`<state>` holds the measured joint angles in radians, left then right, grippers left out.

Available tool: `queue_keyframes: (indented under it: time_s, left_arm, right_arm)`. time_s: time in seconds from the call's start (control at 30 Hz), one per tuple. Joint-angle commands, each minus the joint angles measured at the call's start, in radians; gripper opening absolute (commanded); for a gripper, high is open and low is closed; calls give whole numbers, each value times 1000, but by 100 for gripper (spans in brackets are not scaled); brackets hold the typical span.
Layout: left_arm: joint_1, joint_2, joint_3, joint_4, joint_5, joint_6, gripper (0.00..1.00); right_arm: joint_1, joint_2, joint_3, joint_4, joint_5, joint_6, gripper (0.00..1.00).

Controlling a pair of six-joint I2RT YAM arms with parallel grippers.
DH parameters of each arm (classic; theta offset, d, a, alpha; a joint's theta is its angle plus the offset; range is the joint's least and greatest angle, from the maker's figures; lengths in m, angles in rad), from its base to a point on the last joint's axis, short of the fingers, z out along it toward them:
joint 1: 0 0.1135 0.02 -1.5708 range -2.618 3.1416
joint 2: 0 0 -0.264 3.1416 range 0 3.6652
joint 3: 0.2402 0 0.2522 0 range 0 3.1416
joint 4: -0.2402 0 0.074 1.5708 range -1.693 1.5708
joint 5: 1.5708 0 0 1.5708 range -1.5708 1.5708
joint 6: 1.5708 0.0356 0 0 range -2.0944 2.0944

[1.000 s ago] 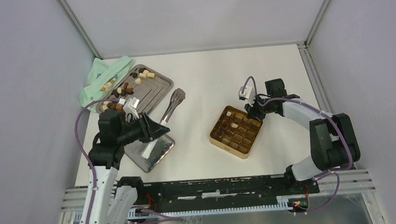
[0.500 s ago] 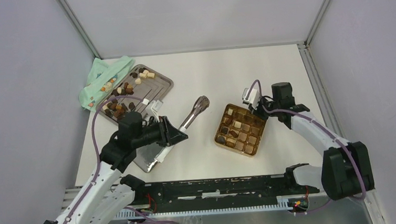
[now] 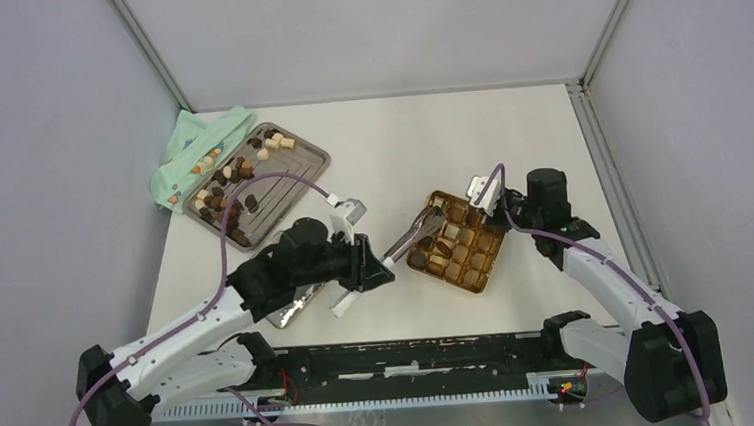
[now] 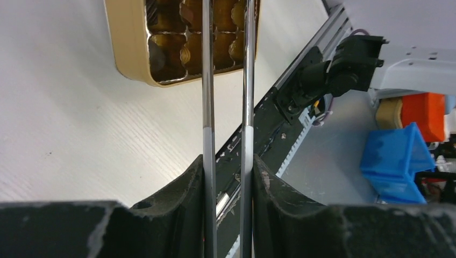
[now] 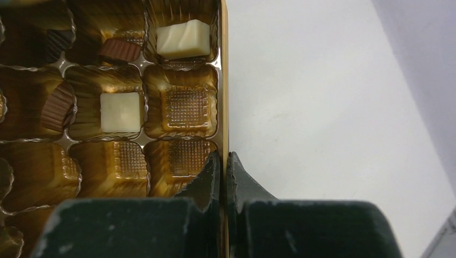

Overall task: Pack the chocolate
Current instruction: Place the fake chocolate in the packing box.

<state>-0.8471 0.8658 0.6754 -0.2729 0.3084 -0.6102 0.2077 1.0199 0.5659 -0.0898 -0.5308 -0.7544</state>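
The gold square tin (image 3: 474, 284) lies right of centre, with a few dark, light brown and cream pieces of chocolate (image 5: 182, 39) in its cups. My right gripper (image 3: 494, 211) (image 5: 223, 161) is shut on the tin's far right wall (image 5: 223, 80). My left gripper (image 3: 373, 269) (image 4: 228, 167) is shut on metal tongs (image 3: 410, 241) (image 4: 207, 107), whose tips reach over the tin's left part. Whether the tips carry a piece I cannot tell. More loose chocolate (image 3: 220, 200) lies on the far left tray (image 3: 300, 168).
A mint-green bag (image 3: 186, 151) with a few pieces on it lies beside the far tray. A second shiny tray (image 3: 295, 309) sits partly under my left arm. The black rail (image 3: 413, 356) runs along the near table edge.
My left arm has carried the tongs from the near tray rightward to the tin. My right gripper has shut on the tin's wall, and the tin has shifted and turned slightly.
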Motion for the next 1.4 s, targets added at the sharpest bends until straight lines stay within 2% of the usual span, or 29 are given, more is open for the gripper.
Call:
queue_keyframes:
  time_s: [0.0, 0.1, 0.3, 0.67, 1.07, 1.23, 1.37]
  left_arm:
    - [-104, 103, 112, 75, -192, 57, 2]
    - [-122, 188, 163, 33, -266, 74, 2]
    - [-130, 329, 250, 7, -296, 109, 2]
    - [-165, 451, 322, 14, -286, 115, 2]
    - [-181, 531, 379, -41, -367, 119, 14]
    - [-184, 547, 391, -59, -369, 110, 28]
    - [-189, 553, 395, -61, -359, 107, 33]
  right_arm:
    - [3, 86, 50, 45, -27, 72, 0]
    - [2, 159, 86, 12, -35, 106, 0]
    - [2, 244, 110, -6, -29, 134, 0]
    - [2, 208, 100, 9, -32, 147, 1]
    - [2, 217, 106, -4, -37, 147, 1]
    - [2, 220, 109, -8, -37, 146, 1]
    - [1, 225, 111, -11, -36, 145, 1]
